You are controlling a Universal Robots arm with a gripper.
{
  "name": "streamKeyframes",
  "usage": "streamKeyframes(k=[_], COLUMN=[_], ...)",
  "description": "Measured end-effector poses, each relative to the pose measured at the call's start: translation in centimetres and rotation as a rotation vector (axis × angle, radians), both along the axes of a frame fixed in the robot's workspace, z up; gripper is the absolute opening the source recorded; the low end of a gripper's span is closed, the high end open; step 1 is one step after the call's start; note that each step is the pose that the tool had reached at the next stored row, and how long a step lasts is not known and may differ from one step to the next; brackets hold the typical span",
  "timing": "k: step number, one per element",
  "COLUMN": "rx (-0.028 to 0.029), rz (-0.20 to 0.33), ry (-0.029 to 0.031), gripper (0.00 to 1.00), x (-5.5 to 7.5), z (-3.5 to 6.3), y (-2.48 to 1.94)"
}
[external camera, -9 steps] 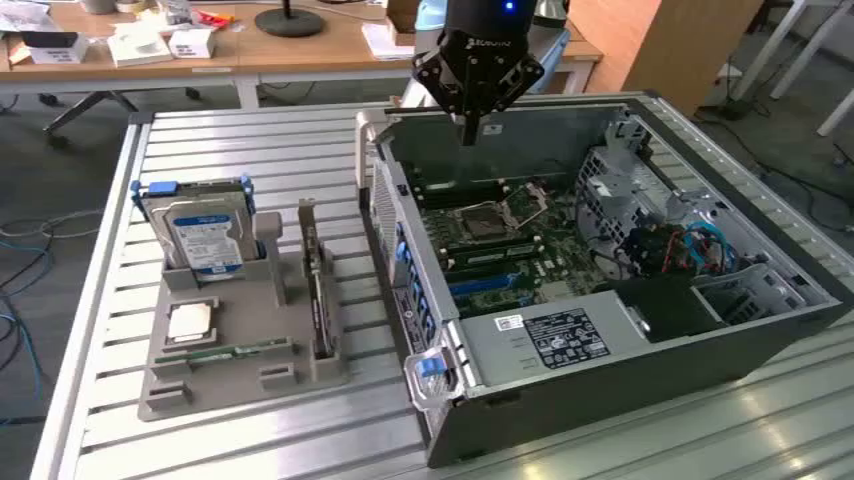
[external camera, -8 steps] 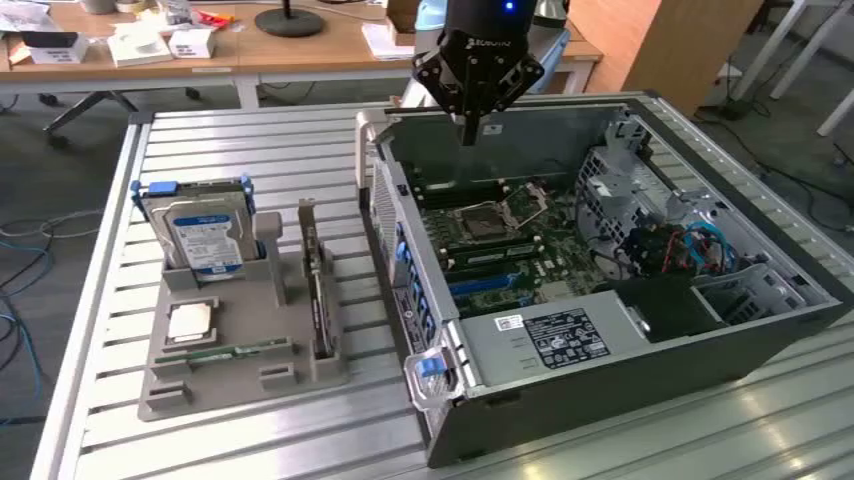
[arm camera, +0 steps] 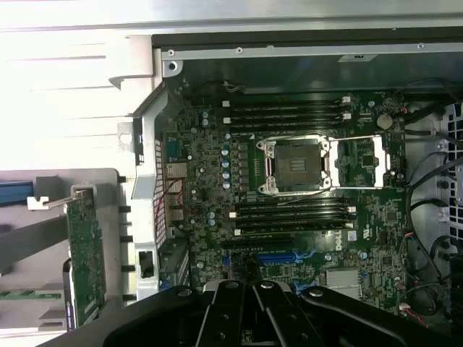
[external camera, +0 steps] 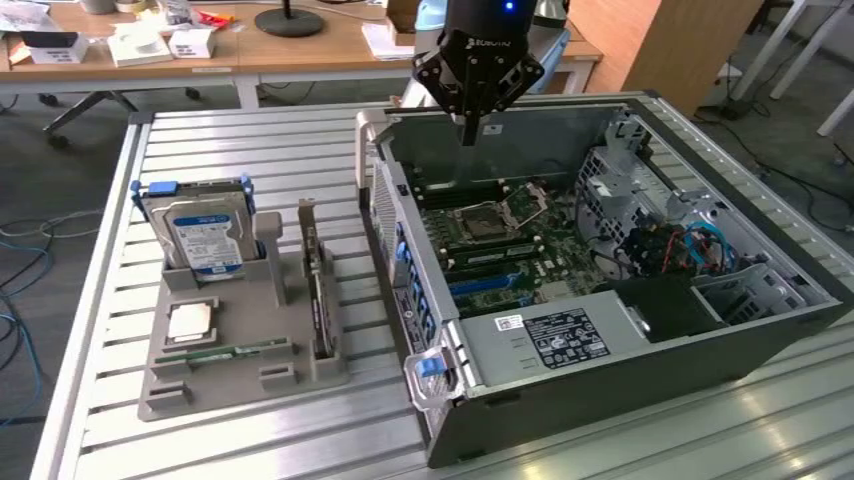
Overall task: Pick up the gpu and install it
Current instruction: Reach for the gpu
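Gripper (external camera: 469,136) seemingly closed, vertical

gpu (external camera: 320,300): 1 | hard drive (external camera: 207,235): 1 | memory stick (external camera: 227,353): 1 | tray (external camera: 163,402): 1 | computer case (external camera: 641,385): 1

1. Motherboard (arm camera: 217,188), wrist view: white "DELL" wordmark, lying sideways beside the memory slots (arm camera: 289,213).
2. Power supply (external camera: 534,362), lower centre of the exterior view: white sticker (external camera: 511,322) with a small round logo; black label (external camera: 571,335) with white print, too small to read.
3. Hard drive (external camera: 187,205), left of frame: blue-white label (external camera: 214,248), print illegible.
4. Claw (external camera: 469,135), upper centre: white brand lettering on its black body, illegible.
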State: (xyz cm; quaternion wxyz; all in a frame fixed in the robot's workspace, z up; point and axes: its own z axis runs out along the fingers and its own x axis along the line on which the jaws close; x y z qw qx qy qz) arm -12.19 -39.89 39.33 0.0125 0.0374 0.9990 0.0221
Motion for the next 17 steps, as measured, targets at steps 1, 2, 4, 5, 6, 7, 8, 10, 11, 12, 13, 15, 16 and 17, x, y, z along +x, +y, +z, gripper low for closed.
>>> streamKeyframes(k=[1, 2, 4, 5, 6, 7, 8, 10, 11, 12, 13, 15, 16, 17], rx=[0.0000, 0.0000, 0.0000, 0.0001, 0.0002, 0.0000, -0.0001, 0.0000, 0.0000, 0.0000, -0.0001, 0.0000, 0.0000, -0.0001], rz=[0.000, 0.000, 0.000, 0.000, 0.000, 0.000, 0.000, 0.000, 0.000, 0.000, 0.000, 0.000, 0.000, 0.000], ry=[0.0000, 0.0000, 0.0000, -0.0001, -0.0002, -0.0001, 0.0000, 0.0000, 0.0000, 0.0000, 0.0000, 0.0000, 0.0000, 0.0000], gripper=[0.11, 0.11, 0.11, 0.11, 0.11, 0.11, 0.11, 0.11, 0.11, 0.11, 0.11, 0.11, 0.11, 0.11], x=[0.0, 0.0, 0.0, -0.1, -0.2, -0.3, -0.6, -1.2, -1.5, -1.8, -2.1, -2.8, -3.1, -3.5], z=[0.00, 0.00, 0.00, -0.01, -0.01, -0.01, -0.01, -0.03, -0.03, -0.04, -0.04, -0.06, -0.06, -0.06], y=[0.00, 0.00, 0.00, 0.00, 0.00, 0.00, 0.00, 0.00, 0.00, 0.00, 0.00, 0.00, 0.00, 0.00])
